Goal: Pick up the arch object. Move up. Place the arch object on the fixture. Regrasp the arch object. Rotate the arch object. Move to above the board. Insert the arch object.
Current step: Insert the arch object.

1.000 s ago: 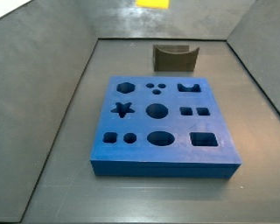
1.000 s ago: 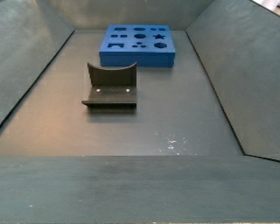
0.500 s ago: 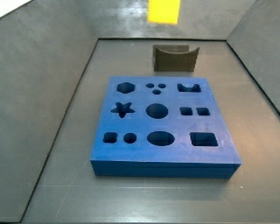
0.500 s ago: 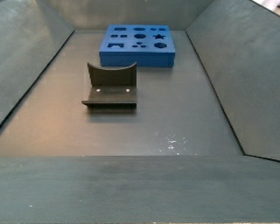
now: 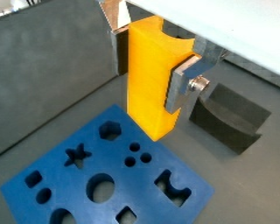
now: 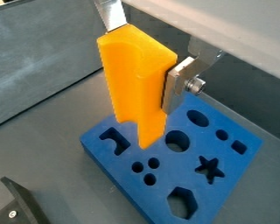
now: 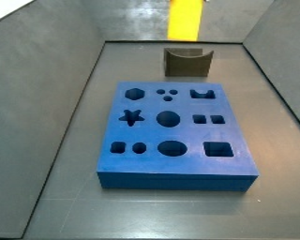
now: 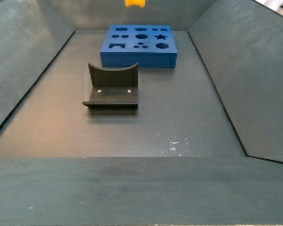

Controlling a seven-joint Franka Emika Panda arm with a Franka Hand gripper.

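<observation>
A dull grey bin with sloping metal walls and a dark floor [image 8: 168, 132] holds everything here. The arch object [image 5: 152, 80], a bright yellow-orange block, hangs upright in the air, pinched between the two silver fingers [image 5: 184, 83] of the gripper [image 5: 149, 52]; the jaws are closed against its flat sides, one plate plainly pressed to the face near a round screw head. In both wrist views the block's lower end points down toward the board [image 5: 108, 179], well clear of it. In a side view the arch object [image 7: 186, 19] shows as a yellow bar high up near the far wall, above the fixture [image 7: 187, 62]; in a side view only its bottom tip [image 8: 133, 3] peeks in at the upper edge, over the far side of the board [image 8: 141, 47].

The blue board [image 7: 174, 136] lies flat on the floor, its star, circle, square, hexagon and arch cutouts all open. The fixture [image 8: 112, 86], dark and blocky with a curved dip in its top, stands on the floor apart from the board.
</observation>
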